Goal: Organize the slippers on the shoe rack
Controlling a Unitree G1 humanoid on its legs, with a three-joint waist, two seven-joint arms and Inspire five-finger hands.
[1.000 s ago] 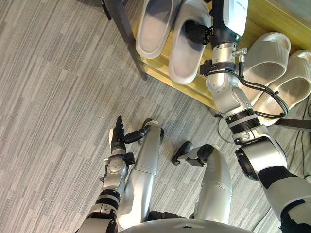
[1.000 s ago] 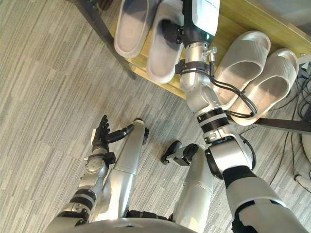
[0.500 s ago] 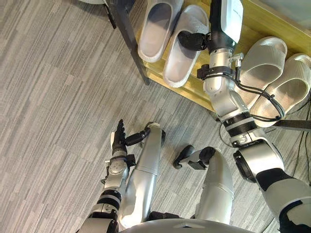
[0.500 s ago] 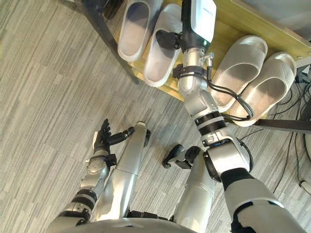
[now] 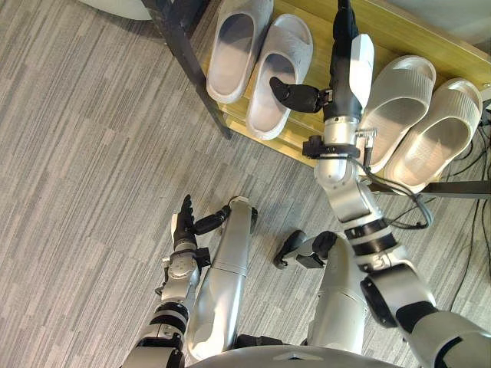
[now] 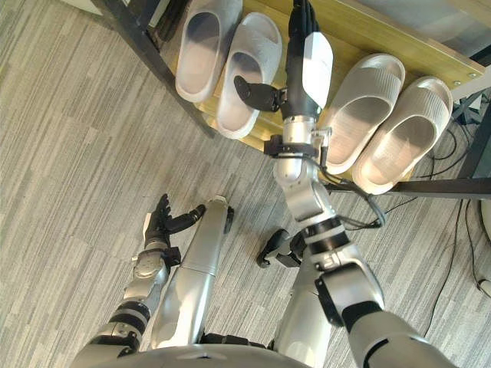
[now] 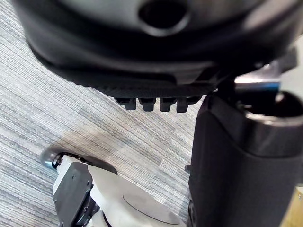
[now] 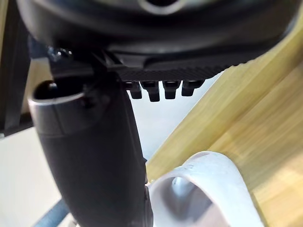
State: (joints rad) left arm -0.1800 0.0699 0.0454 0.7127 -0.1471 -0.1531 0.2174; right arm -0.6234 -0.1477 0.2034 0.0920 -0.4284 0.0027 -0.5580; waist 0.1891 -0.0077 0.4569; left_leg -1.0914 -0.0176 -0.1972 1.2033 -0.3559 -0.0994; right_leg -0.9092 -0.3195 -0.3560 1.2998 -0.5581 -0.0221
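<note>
Nearest to us, the left hand (image 5: 184, 224) hangs low over the grey striped carpet (image 5: 77, 153), its fingers straight and loosely spread and nothing in them. In its wrist view we see that same carpet past the dark thumb (image 7: 236, 170). Farther out the right arm reaches to the shoe rack, a dark metal frame (image 5: 192, 65) carrying a light wooden shelf (image 5: 406, 34). The right hand (image 5: 350, 73) lies over that shelf between the two pairs of slippers, its fingers (image 6: 301, 19) straight and pointing toward the back of the rack and its thumb (image 5: 295, 93) standing out sideways; it has hold of nothing. The thumb tip sits over the middle of the right pale grey slipper (image 5: 288, 42), and from the head views we cannot tell whether it touches. The right wrist view adds what those lack: that slipper's rounded rim (image 8: 208, 189) just beside the thumb, with bare wood behind. The left pale grey slipper (image 5: 234, 46) lies against its mate, near ends past the shelf's front edge. On the hand's other side, two beige ribbed slippers (image 5: 400, 88) (image 5: 441, 130) lie side by side, also overhanging the edge.
</note>
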